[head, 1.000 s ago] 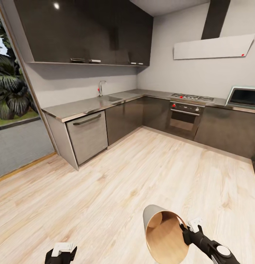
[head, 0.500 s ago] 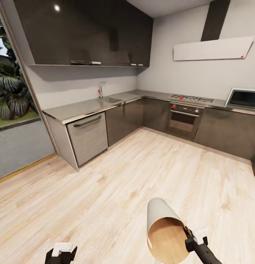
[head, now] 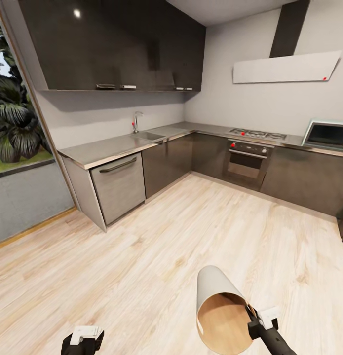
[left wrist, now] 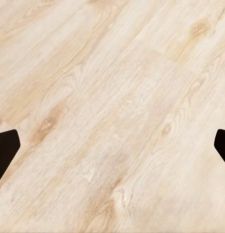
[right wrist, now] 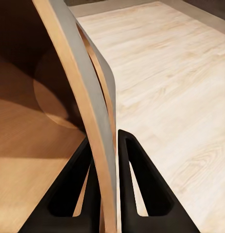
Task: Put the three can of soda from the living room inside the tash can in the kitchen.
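The right pincer (head: 253,320) is pinching the rim of the bucket (head: 218,301), holding it tipped above the pale wood floor (head: 141,256) in the kitchen. Its inside is showing tan wood, its outside grey. The left pincer (left wrist: 112,145) is hanging spread wide over the floor.

- The right gripper (head: 253,319) is sitting at the lower right of the head view, its dark forearm running off the bottom edge.
- Its two black fingers (right wrist: 141,189) are pinching the rim wall of the trash can (head: 218,305), one inside, one outside.
- The left gripper (head: 83,340) is showing at the bottom left edge of the head view.
- Its fingertips (left wrist: 5,153) are standing wide apart, with nothing between them.
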### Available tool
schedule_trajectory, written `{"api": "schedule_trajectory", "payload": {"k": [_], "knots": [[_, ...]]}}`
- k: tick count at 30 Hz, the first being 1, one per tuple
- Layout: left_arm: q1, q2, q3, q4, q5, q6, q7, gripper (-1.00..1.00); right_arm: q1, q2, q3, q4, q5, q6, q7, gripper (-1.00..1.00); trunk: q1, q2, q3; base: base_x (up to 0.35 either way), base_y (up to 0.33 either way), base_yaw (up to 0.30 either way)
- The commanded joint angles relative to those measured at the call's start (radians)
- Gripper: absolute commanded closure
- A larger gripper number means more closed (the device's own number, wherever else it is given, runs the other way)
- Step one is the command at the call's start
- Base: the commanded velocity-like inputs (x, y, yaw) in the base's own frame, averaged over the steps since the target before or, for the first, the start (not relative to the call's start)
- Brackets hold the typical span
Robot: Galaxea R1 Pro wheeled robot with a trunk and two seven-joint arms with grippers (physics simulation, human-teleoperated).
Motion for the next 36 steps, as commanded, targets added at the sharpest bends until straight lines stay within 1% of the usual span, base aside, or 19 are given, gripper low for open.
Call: {"api": "schedule_trajectory", "payload": {"k": [1, 8, 15, 19, 22, 23, 27, 33, 36], "knots": [[0.0, 0.0, 0.0, 0.0, 0.0, 0.0, 0.0, -1.0, 0.0, 0.0, -0.004, -0.002, -0.009, 0.001, 0.009, 1.0, -0.004, 0.007, 0.003, 0.0, 0.0, 0.0], [0.0, 0.0, 0.001, 0.0, 0.0, 0.0, 0.0, -1.0, 0.0, -0.002, -0.007, -0.002, -0.009, -0.004, 0.011, 1.0, -0.031, 0.056, 0.025, 0.0, 0.0, 0.0], [0.001, 0.0, 0.0, 0.0, 0.0, 0.0, 0.0, -1.0, 0.0, -0.01, -0.009, 0.02, -0.011, -0.005, 0.011, 1.0, -0.058, 0.105, 0.047, 0.0, 0.0, 0.0], [0.001, 0.0, 0.0, 0.001, 0.0, -0.009, 0.001, -1.0, 0.0, -0.009, -0.009, 0.031, -0.01, -0.005, 0.011, 1.0, -0.073, 0.133, 0.06, 0.0, 0.0, 0.0], [0.001, 0.0, 0.001, 0.019, 0.0, -0.024, 0.001, -1.0, 0.0, -0.006, -0.008, 0.036, -0.009, -0.005, 0.011, 1.0, -0.084, 0.154, 0.069, 0.0, 0.0, 0.0], [0.0, 0.0, 0.002, 0.042, 0.001, -0.033, 0.001, -1.0, 0.0, -0.005, -0.008, 0.037, -0.009, -0.005, 0.012, 1.0, -0.088, 0.161, 0.072, 0.0, 0.0, 0.0], [0.001, 0.001, 0.003, 0.078, 0.003, -0.045, 0.0, -1.0, 0.0, -0.002, -0.006, 0.039, -0.009, -0.005, 0.012, 1.0, -0.104, 0.189, 0.085, 0.0, 0.0, 0.0], [0.001, 0.0, 0.004, 0.089, 0.003, -0.048, 0.002, -1.0, 0.0, 0.001, -0.001, 0.039, -0.011, -0.004, 0.012, 1.0, -0.127, 0.231, 0.104, 0.0, 0.0, 0.0], [0.001, 0.0, 0.004, 0.092, 0.003, -0.048, 0.003, -1.0, 0.0, 0.001, 0.0, 0.039, -0.012, -0.003, 0.011, 1.0, -0.127, 0.231, 0.104, 0.0, 0.0, 0.0]]}}
